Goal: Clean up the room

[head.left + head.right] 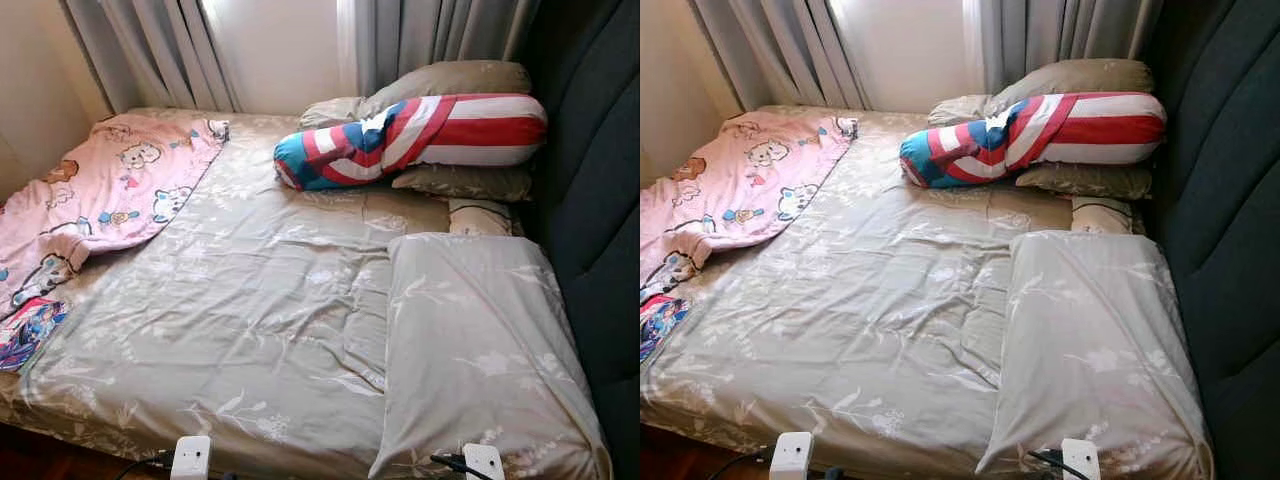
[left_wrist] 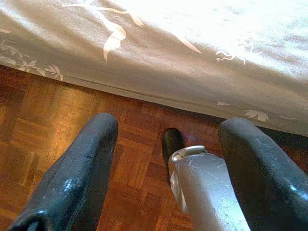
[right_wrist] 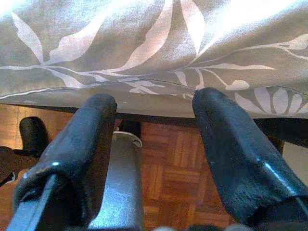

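A bed with a crumpled beige floral sheet [image 1: 250, 300] lies before me. A pink cartoon blanket [image 1: 100, 195] is bunched over its far left part. A red, white and blue bolster [image 1: 410, 140] rests on beige pillows [image 1: 465, 182] by the dark headboard. Another beige pillow [image 1: 480, 350] lies flat at the near right. A colourful flat item [image 1: 28, 328] sits at the bed's left edge. My left gripper [image 2: 168, 129] hangs open beside the sheet's hem, above the wooden floor. My right gripper [image 3: 156, 101] is open too, close under the overhanging sheet [image 3: 159, 48], with nothing between its fingers.
A tall dark padded headboard [image 1: 600, 200] runs along the right side. Grey curtains [image 1: 170, 50] and a bright window stand behind the bed. Parquet floor [image 2: 57, 125] shows under the bed's near edge, with my silver leg [image 2: 207, 187] between the left fingers.
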{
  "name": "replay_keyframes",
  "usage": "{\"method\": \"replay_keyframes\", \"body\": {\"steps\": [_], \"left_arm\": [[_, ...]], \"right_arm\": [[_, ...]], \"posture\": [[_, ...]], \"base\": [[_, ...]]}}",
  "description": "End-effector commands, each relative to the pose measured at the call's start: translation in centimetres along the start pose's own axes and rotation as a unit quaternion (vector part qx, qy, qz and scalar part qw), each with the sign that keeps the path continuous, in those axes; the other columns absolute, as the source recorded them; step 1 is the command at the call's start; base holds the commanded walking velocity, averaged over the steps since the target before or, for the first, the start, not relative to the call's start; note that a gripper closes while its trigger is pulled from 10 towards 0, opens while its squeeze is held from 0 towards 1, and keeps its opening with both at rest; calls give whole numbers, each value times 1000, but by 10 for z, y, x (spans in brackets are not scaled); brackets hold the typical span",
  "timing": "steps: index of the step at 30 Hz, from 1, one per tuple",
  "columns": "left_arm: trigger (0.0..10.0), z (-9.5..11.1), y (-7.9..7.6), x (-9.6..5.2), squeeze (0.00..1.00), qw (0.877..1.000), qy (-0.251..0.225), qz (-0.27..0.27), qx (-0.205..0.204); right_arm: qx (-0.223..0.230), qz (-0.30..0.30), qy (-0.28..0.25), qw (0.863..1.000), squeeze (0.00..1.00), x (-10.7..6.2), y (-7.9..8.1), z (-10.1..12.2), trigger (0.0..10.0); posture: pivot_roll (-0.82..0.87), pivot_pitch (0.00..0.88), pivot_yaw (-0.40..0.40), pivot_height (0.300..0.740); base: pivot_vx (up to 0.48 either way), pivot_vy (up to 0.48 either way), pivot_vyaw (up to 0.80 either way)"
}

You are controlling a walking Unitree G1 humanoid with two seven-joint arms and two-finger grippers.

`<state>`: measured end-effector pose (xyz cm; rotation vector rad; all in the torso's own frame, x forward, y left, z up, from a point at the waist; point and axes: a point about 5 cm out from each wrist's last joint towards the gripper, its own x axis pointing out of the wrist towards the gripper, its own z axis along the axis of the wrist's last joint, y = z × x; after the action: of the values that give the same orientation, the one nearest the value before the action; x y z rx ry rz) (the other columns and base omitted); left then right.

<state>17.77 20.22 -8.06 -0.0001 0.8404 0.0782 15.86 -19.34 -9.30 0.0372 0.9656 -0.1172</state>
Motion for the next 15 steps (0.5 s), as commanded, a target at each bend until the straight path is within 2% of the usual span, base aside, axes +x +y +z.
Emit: {"method": "replay_keyframes", "body": {"steps": [1,4,5,15], "left_arm": [[10000,-2,1,-1,0,1000,5,4,1],[10000,-2,1,0,0,1000,4,4,0],[10000,-2,1,0,0,1000,4,4,0],[10000,-1,1,0,0,1000,4,5,-1]], "right_arm": [[-4,6,-5,1000,0,0,4,1,10000],[1,6,-5,1000,0,0,5,2,10000],[11,2,-5,1000,0,1,4,2,10000],[11,7,-4,1000,0,1,7,2,10000]], "posture": [[-51,81,19,740],[-50,80,19,740],[-50,81,20,740],[-49,81,20,740]], "base": [[0,247,800],[0,247,688],[0,274,0],[0,280,0]]}}
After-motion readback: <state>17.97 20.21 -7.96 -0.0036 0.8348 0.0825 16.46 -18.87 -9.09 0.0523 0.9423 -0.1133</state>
